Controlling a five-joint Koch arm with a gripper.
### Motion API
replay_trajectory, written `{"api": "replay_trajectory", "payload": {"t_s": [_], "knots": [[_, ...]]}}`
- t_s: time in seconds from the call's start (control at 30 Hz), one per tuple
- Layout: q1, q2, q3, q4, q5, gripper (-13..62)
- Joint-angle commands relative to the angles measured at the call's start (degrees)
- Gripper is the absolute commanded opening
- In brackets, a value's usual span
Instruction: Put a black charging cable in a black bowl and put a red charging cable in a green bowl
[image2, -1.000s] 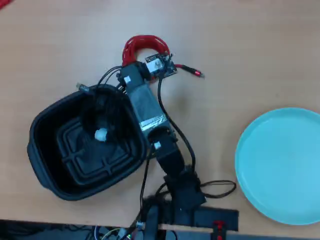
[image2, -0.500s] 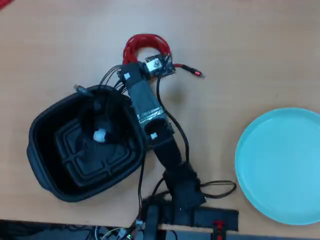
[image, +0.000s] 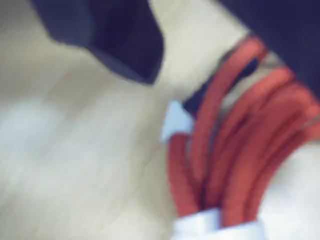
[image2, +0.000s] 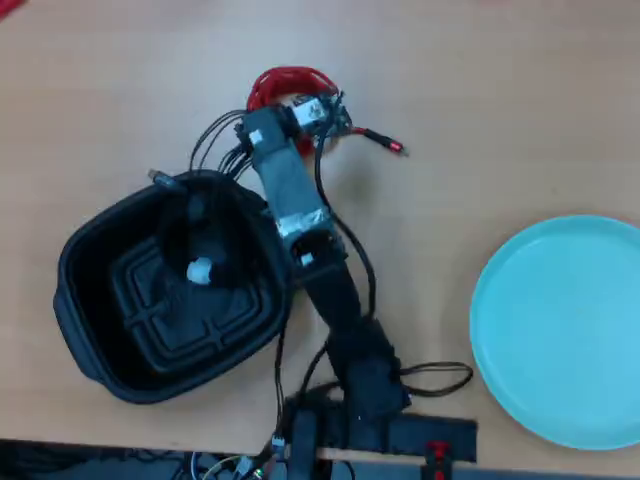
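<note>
The red charging cable (image2: 283, 82) lies coiled on the table beyond the black bowl (image2: 90, 320), and its plug end (image2: 395, 147) trails to the right. In the overhead view my gripper (image2: 288, 100) hangs over the coil and hides most of it. The blurred wrist view has the red strands (image: 235, 145) and white ties close up, one dark finger (image: 125, 45) left of them and another at the top right; the gripper (image: 220, 65) is open. The black charging cable (image2: 200, 268), marked by its white tie, rests inside the black bowl. At the right edge stands the empty green bowl (image2: 560, 330).
The arm's base (image2: 370, 410) and loose black wires (image2: 440, 378) sit at the table's near edge. Thin wires (image2: 215, 150) loop from the wrist over the black bowl's far rim. Bare wooden table lies between the arm and the green bowl.
The arm has reached farther across the table, moving the gripper head up over the red coil and covering more of it. Both bowls and the black cable stay put.
</note>
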Motion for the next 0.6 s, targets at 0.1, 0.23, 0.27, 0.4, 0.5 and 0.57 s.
{"api": "replay_trajectory", "payload": {"t_s": [0.1, 0.23, 0.27, 0.4, 0.5, 0.57], "knots": [[1.1, -3.3, -4.7, 0.8, 3.3, 44.6], [1.0, -4.4, -4.4, 1.0, 3.5, 40.9], [1.0, -4.7, -4.4, 1.1, 3.7, 37.1], [1.2, -4.3, -4.7, 3.1, 4.2, 8.1], [1.3, -4.4, -4.2, 3.6, 4.0, -9.8], [1.2, -4.5, -3.9, 3.8, 4.2, -5.4]]}}
